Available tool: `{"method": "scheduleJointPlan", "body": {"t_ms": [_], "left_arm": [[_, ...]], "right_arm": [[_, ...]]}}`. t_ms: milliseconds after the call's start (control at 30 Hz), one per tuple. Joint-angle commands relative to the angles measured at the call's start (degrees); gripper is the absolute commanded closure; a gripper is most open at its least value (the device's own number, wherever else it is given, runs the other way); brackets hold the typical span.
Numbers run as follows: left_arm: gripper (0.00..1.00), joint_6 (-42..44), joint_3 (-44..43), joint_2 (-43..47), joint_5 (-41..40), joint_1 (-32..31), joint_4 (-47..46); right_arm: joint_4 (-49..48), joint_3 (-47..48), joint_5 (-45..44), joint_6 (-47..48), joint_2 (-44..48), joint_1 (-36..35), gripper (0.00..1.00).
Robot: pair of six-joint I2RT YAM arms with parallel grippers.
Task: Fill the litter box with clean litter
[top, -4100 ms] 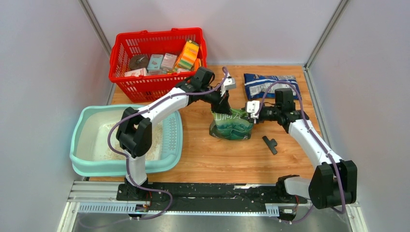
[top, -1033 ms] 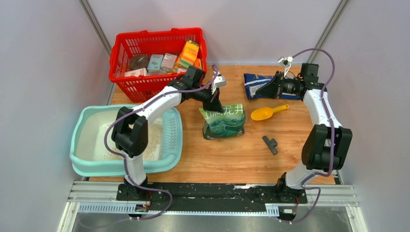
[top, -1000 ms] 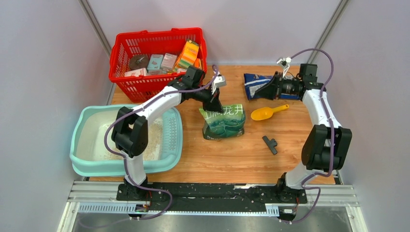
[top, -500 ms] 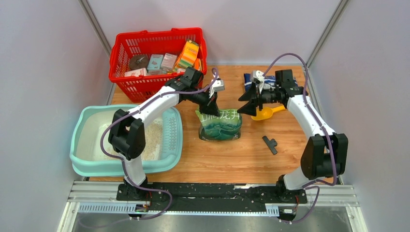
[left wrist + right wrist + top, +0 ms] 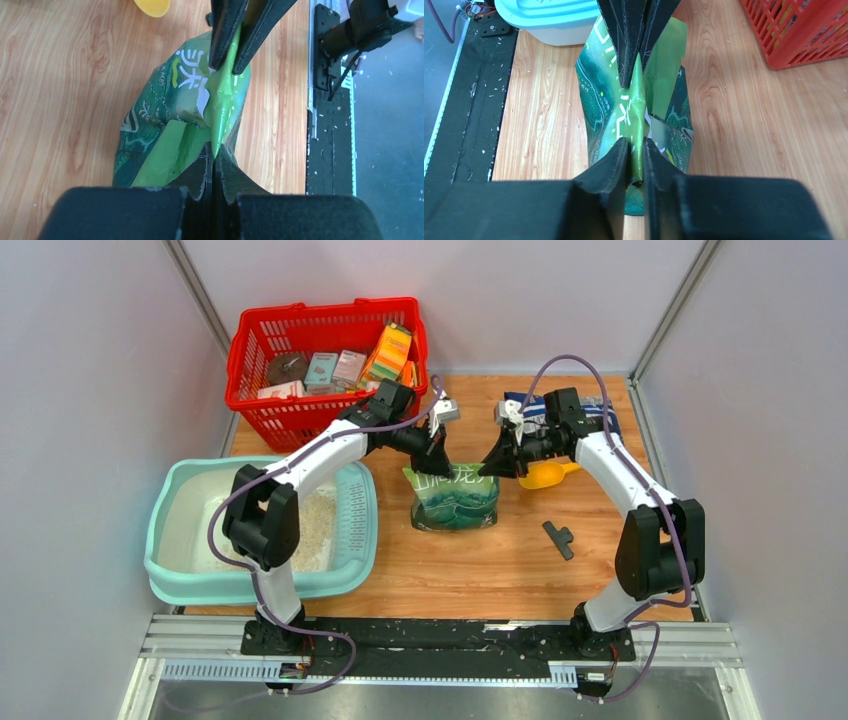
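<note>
Litter box at near left of table, clean litter heaped in its right half. To its right, upright green bag, top fold clamped in left gripper. Right gripper straddling same fold, fingers narrowly apart, grip unclear.

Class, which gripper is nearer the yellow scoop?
Right. The right gripper grips the green bag beside the yellow scoop; the left gripper grips the bag's other end, farther off.

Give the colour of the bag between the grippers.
The bag is green with dark teal print and white characters; best in right wrist view.
</note>
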State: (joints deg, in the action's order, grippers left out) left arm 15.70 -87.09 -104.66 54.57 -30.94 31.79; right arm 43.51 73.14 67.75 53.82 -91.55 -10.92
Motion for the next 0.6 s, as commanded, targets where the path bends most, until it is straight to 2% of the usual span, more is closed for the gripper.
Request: {"method": "scheduleJointPlan", "body": {"t_ms": [0,133,233,567], "left_arm": [[1.00,-5.7,0.5,3.1,1.9,1.3,-4.2],[0.85,-4.6,-0.1,3.1,2.0,0.5,-7.1],[0.80,-2.4,-2.0,2.1,1.9,-1.1,-6.9],[0.80,-4.0,-6.3,-2.6,1.5,-4.5,-9.4]], "right_arm": [[-0.6,-0.7,-2.5,2.6,1.6,-0.1,0.90],[-0.8,-0.9,-1.6,0.8,1.7,-0.1,0.98],[-0.8,-0.3,-0.8,-0.9,1.1,-0.1,1.00],[-0.9,0.2,-0.4,-3.8,0.6,-0.1,1.00]]}}
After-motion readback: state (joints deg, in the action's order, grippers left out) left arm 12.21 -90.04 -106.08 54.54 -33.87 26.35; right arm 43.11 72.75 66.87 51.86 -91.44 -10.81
